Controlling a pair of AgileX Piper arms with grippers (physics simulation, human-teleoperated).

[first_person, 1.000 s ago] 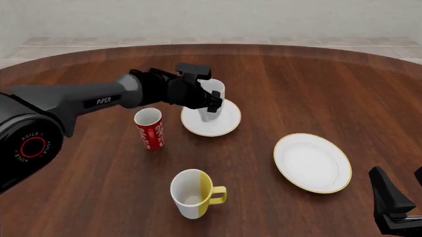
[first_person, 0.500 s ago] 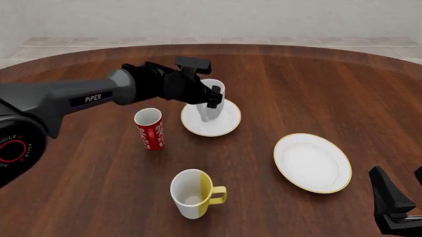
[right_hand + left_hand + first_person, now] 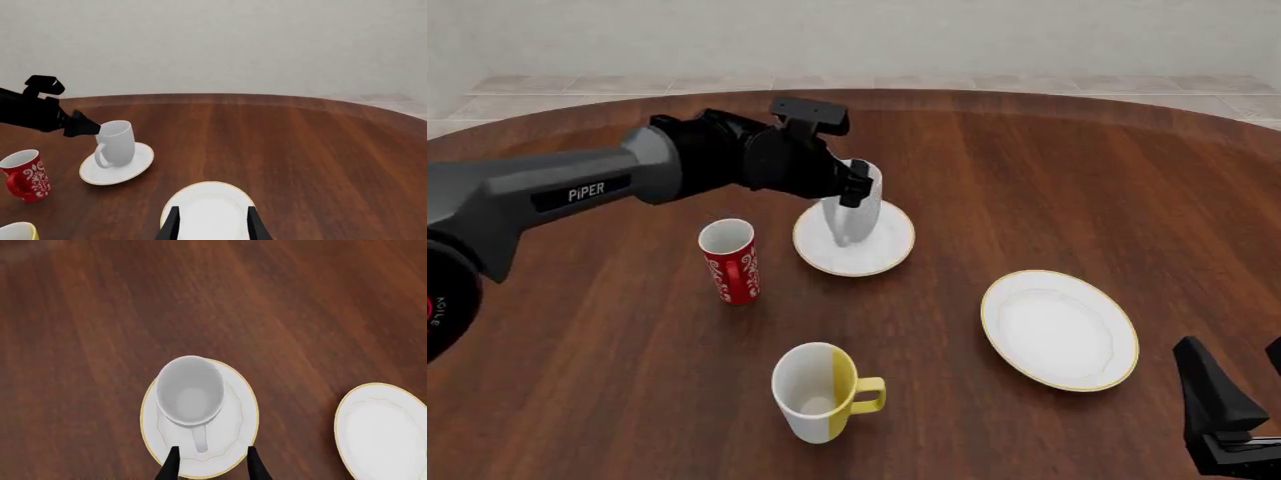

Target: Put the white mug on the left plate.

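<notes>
The white mug [image 3: 857,218] stands upright on the left plate [image 3: 874,260], its handle towards the arms' side. In the left wrist view the mug [image 3: 190,397] sits off-centre on the gold-rimmed plate [image 3: 233,432]. My left gripper [image 3: 856,186] hovers just above the mug's rim, and its fingers [image 3: 172,466] are open and hold nothing. The right wrist view shows the mug [image 3: 115,142] on the plate [image 3: 130,167] with the left gripper's fingertips at its rim. My right gripper [image 3: 1236,392] rests open and low at the near right of the table, its fingertips [image 3: 253,225] spread.
A red patterned cup [image 3: 731,262] stands left of the left plate. A half-yellow mug [image 3: 814,392] sits near the front centre. The wider gold-rimmed plate [image 3: 1057,328] lies to the right, in front of my right gripper.
My left gripper has risen and drawn back from around the white mug. The mug stays standing on the left plate. The right arm has not moved.
</notes>
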